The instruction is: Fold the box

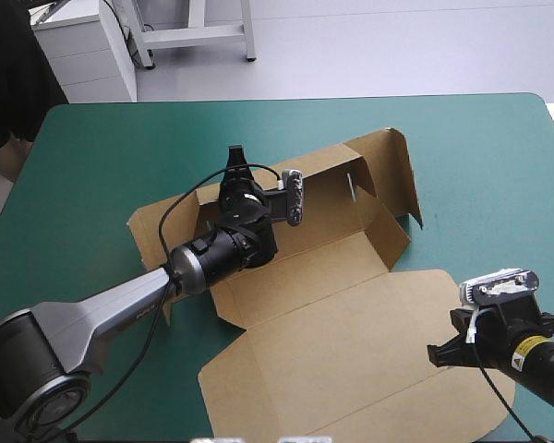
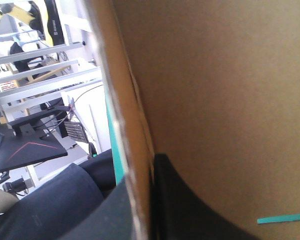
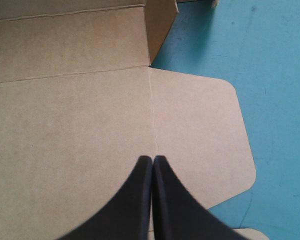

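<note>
The brown box (image 1: pixel 351 314) lies in the middle of the table with its lid flat toward the front. Its back and right walls (image 1: pixel 392 171) are partly raised. My left gripper (image 1: pixel 237 161) reaches over the box floor to the back wall and is shut on the box. In the left wrist view the board's edge (image 2: pixel 132 150) runs between the black fingers (image 2: pixel 190 210). My right gripper (image 1: pixel 454 347) hovers over the lid's right side, shut and holding nothing. Its tips (image 3: pixel 153 160) sit above the crease beside the rounded flap (image 3: pixel 200 130).
The teal-green cover (image 1: pixel 102 157) surrounds the box on the left, far and right sides. The lid's near edge reaches almost to the table's front edge. My left arm (image 1: pixel 120 309) crosses the box's left flap.
</note>
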Tool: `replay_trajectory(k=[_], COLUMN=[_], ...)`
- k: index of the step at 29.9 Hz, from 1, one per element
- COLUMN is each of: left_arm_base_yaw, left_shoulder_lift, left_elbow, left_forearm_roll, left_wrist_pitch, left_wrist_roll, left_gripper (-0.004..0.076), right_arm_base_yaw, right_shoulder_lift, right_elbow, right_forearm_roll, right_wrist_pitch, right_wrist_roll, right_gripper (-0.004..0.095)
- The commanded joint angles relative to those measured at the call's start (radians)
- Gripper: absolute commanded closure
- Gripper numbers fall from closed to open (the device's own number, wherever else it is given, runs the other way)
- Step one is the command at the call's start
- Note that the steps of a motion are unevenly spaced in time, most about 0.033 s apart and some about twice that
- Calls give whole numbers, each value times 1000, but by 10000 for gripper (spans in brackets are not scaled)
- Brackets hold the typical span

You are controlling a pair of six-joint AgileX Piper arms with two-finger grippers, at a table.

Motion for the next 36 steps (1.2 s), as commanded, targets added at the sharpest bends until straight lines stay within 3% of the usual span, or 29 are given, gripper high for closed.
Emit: replay_trajectory(k=[1,18,22,30,36], left_arm_base_yaw=[-42,-74,-102,-191,-208], left_shoulder_lift=[-46,-103,-141,-199,-193], left_elbow=[-12,30,135,358,372], left_forearm_roll=[50,310,453,773,768], left_wrist_pitch=[-33,-176,-181,-36,-14], left_wrist_roll=[-27,-132,-277,-597,-629], left_gripper=[734,734,734,734,734], right_arm_base_yaw=[-4,-4,-4,-4,-4], right_shoulder_lift=[1,1,1,1,1], right_elbow=[-26,-26,-26,-26,-26], right_forearm_roll=[-3,-2,-2,-2,-4], right_wrist_pitch=[-49,-22,-22,-22,-22], right_wrist_roll=[-2,-2,-2,4,35], right_gripper=[928,928,928,928,928])
